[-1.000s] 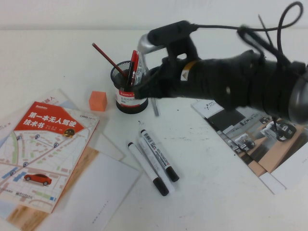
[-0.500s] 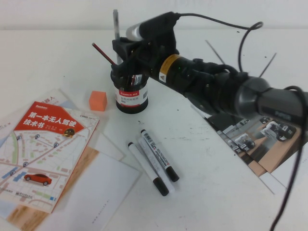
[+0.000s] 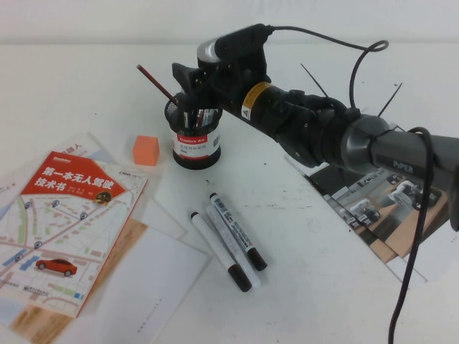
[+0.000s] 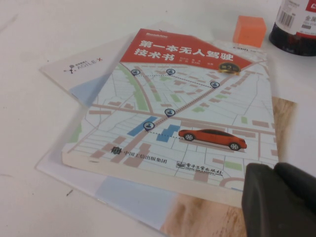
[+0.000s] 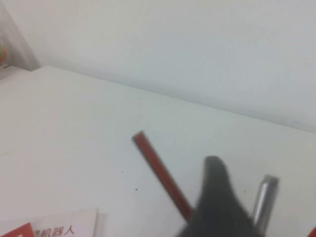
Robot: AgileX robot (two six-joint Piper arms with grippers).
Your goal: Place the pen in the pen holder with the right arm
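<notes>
You are looking at a plain white surface (image 3: 337,287) that fills nearly everything, evenly lit with soft shadows. Behind its far edge runs a pale, bare wall (image 3: 107,18); the right wrist view shows that wall (image 5: 197,44) too.

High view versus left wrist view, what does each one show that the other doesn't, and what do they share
Only the high view shows the right gripper over the pen holder's mouth, the red pencil leaning out of the holder, the three white markers on the table and the magazine under the right arm. Only the left wrist view shows the left gripper, low over the papers. Both show the map-cover book, the orange block and the pen holder.
</notes>
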